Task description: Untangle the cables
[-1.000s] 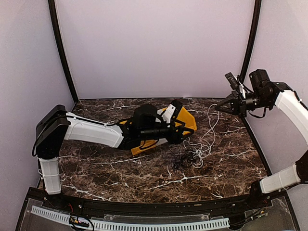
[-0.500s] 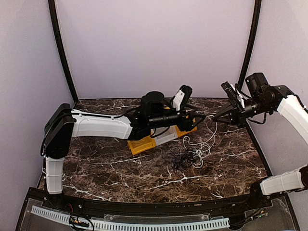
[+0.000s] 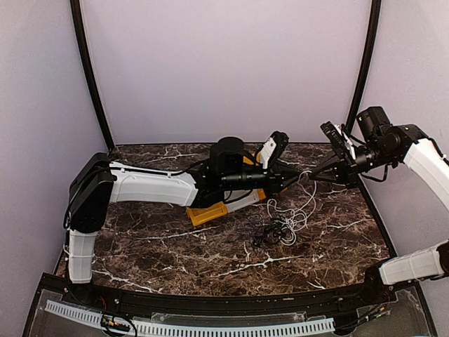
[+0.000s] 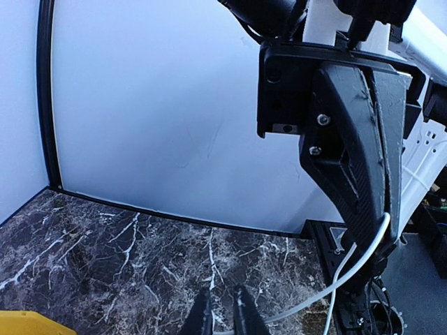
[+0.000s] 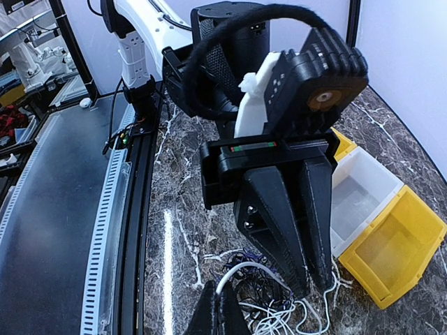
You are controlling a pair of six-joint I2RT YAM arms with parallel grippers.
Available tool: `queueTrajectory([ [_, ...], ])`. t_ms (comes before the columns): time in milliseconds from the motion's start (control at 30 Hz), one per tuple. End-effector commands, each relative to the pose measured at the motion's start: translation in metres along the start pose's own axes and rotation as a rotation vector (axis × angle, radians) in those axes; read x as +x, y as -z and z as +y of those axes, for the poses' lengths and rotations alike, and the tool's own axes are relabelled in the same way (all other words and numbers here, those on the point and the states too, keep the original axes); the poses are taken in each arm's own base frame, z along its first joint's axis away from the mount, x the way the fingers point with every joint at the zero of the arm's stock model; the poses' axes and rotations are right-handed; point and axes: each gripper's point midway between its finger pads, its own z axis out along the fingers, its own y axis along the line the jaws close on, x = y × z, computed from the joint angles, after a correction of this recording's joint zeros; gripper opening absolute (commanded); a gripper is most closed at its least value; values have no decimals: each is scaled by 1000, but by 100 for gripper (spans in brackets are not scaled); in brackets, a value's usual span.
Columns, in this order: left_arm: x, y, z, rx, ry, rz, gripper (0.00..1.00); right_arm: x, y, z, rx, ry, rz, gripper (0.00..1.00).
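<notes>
One white cable (image 5: 237, 269): clamped by right gripper (image 4: 383, 223), above tangle (image 3: 270, 232)
Left gripper (image 4: 222, 317): nearly closed, hold unclear
Pull: to be kept slow

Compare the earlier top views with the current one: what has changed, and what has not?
The left gripper swung rightward from over the yellow plastic bin to meet the right gripper, and its jaws narrowed beside the thin white cable. The right gripper dipped leftward, shut on that cable throughout. The bin and the tangled heap of black cables stayed put.
</notes>
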Motion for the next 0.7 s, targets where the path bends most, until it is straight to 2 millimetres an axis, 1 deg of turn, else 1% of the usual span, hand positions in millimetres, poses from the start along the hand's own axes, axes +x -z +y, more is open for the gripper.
queueTrajectory([
  [0,-55,12,-15,17,-66,-99,8,-9,1,1,-6,35,-14,0],
  [67,-54,16,-13,-9,-82,-82,9,-13,4,6,-15,76,-14,0],
  [100,-48,17,-11,-20,-81,-55,13,-13,5,8,-14,96,-8,0],
  [133,-49,21,-11,-29,-105,-41,27,-13,6,11,-16,113,0,0],
  [167,-40,23,-11,-34,-97,0,35,-11,7,12,-15,131,13,0],
  [200,-39,28,-13,-36,-150,22,49,-8,7,12,-13,139,29,0],
  [233,-23,31,-13,-38,-149,87,54,-4,7,10,-5,144,49,0],
  [267,-24,35,-12,-48,-199,109,59,-1,7,10,-3,146,62,0],
  [300,-7,39,-12,-51,-200,181,61,1,7,9,-2,144,72,0],
  [333,-5,42,-11,-64,-243,207,63,3,7,9,-1,142,78,0],
  [367,9,46,-12,-63,-244,257,63,3,7,9,-2,139,80,0],
  [433,11,48,-15,-65,-273,271,66,2,7,9,-4,133,77,0],
  [500,3,44,-24,-27,-275,234,67,0,6,7,-2,126,74,0],
  [600,-9,29,-35,25,-254,166,67,-3,6,5,6,129,72,0],
  [633,-12,24,-35,24,-243,149,67,-4,7,5,8,131,71,0],
  [667,-21,20,-36,22,-253,109,67,-5,7,6,8,131,71,0],
])
